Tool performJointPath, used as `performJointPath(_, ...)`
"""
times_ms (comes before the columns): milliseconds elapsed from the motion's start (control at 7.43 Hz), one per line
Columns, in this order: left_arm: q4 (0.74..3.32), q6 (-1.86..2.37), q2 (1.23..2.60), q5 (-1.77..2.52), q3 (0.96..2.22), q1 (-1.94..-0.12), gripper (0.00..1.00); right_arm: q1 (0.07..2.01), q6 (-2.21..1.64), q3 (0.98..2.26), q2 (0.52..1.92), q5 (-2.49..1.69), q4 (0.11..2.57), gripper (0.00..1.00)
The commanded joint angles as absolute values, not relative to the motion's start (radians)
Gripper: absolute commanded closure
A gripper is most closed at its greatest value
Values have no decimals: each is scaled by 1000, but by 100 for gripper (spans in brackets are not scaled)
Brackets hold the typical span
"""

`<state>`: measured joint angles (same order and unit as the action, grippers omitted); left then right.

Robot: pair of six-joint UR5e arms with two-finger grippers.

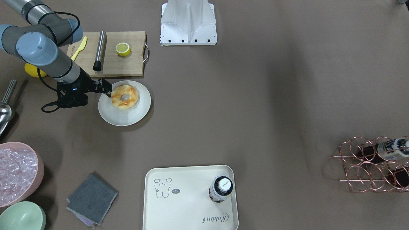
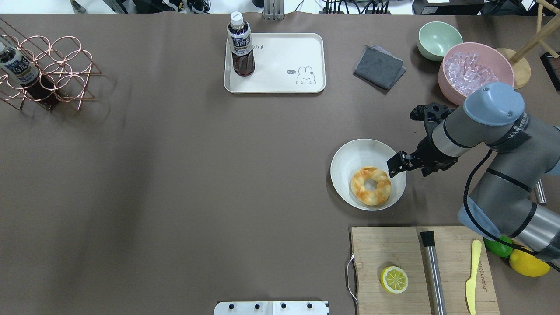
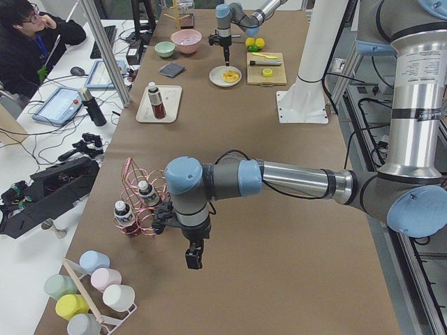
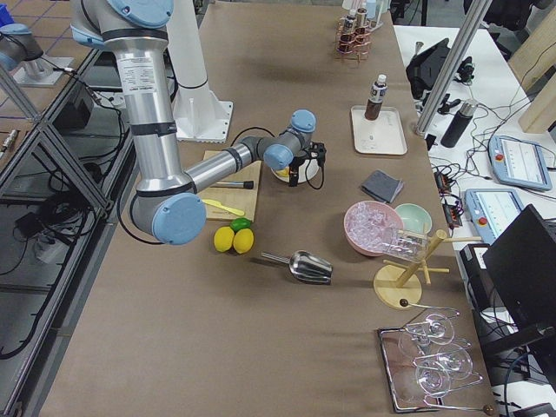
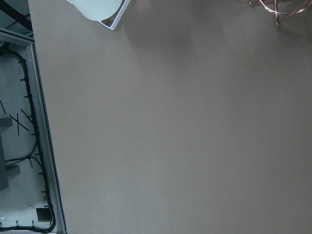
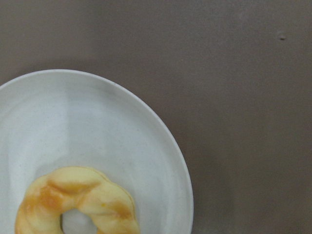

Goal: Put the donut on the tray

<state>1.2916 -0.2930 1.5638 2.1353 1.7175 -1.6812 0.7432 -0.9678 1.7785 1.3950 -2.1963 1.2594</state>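
One donut (image 2: 371, 185) in play, and it's lying flat on the white plate (image 2: 350, 159), on the side nearest the board (image 2: 385, 245), so not on the tray (image 2: 280, 65) yet. The tray sits well apart across the brown surface (image 2: 175, 175), with a dark bottle (image 2: 240, 46) upright in one corner and the cartoon print at the other end. The right claw (image 2: 395, 166) hangs over the plate's rim, just beside the donut and pointing down. Spread or clenched? I cannot tell from these angles, nor whether it touches the pastry. The wrist camera looks down on the donut's upper curve and the plate edge. The left claw (image 3: 194, 259) hovers over open surface near the copper rack (image 3: 136, 199), far from all this. It shows only from the side, so I cannot tell its state either. A lemon half (image 2: 394, 279) rests on the board
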Motion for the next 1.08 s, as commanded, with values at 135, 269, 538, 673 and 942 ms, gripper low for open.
performJointPath(135,1292,-293,1566,2135,1717,-1680,2,741,-968,1767,1393,-2195,1259,0)
performJointPath(269,1292,-293,1566,2135,1717,-1681,2,741,-968,1766,1391,-2195,1259,0)
performJointPath(538,1292,-293,1572,2135,1713,-1680,2,741,-966,1752,1390,-2194,1259,0)
performJointPath(673,1292,-293,1575,2135,1710,-1680,2,739,-966,1744,1387,-2194,1259,1)
performJointPath(942,1292,-293,1575,2135,1712,-1680,2,739,-968,1712,1356,-2188,1259,6)
